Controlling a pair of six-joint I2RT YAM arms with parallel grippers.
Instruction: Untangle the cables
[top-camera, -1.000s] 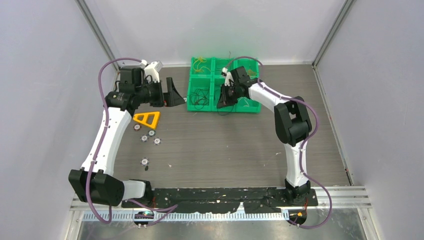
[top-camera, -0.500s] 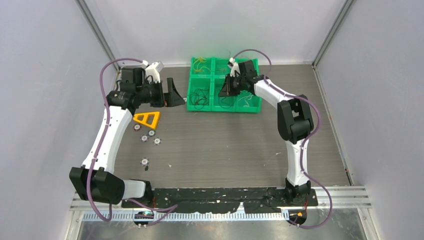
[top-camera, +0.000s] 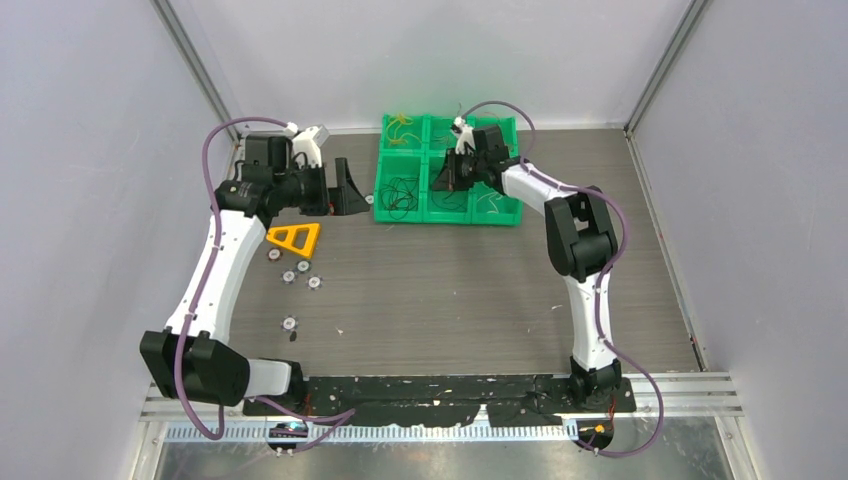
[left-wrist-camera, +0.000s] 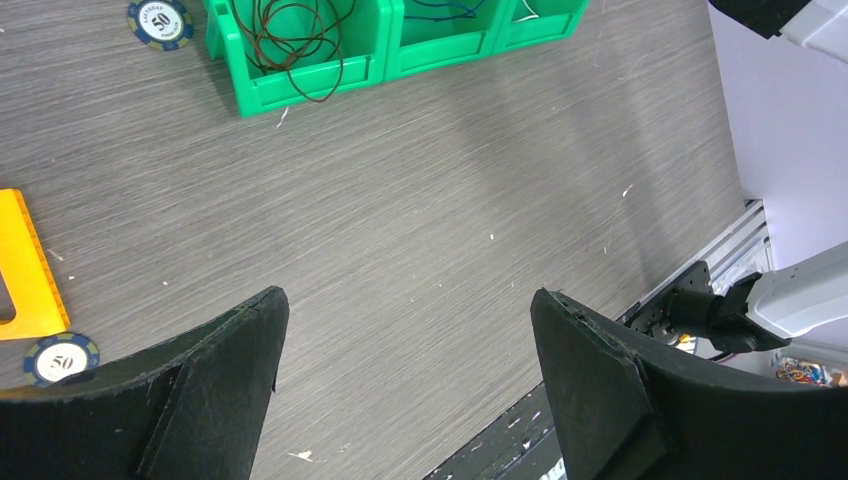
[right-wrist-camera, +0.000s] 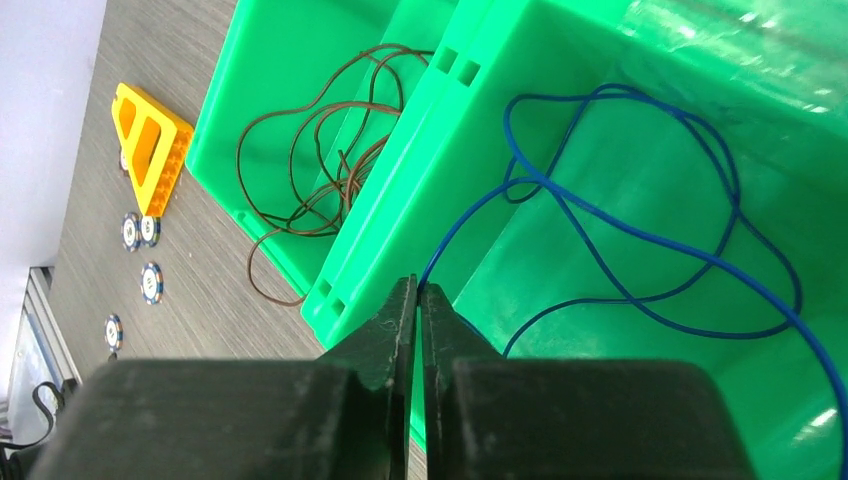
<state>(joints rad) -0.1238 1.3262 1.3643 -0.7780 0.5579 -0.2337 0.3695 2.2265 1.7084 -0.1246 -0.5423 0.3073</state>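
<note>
A green compartment bin (top-camera: 447, 170) stands at the table's back. A brown cable (right-wrist-camera: 320, 165) lies coiled in its near-left compartment, one loop hanging over the front wall; it also shows in the left wrist view (left-wrist-camera: 300, 45). A blue cable (right-wrist-camera: 640, 200) lies in the middle compartment. My right gripper (right-wrist-camera: 417, 290) is shut on the blue cable's end near that compartment's left wall. My left gripper (left-wrist-camera: 405, 310) is open and empty, held above the table left of the bin (top-camera: 345, 190).
An orange triangular piece (top-camera: 294, 238) and several poker chips (top-camera: 296, 272) lie on the table's left side. The back compartments hold yellow cables (top-camera: 402, 128). A white cable (top-camera: 492, 203) lies in the near-right compartment.
My right gripper has moved from the bin's near edge back over the middle compartment, carrying the blue cable. The left arm has barely moved.
</note>
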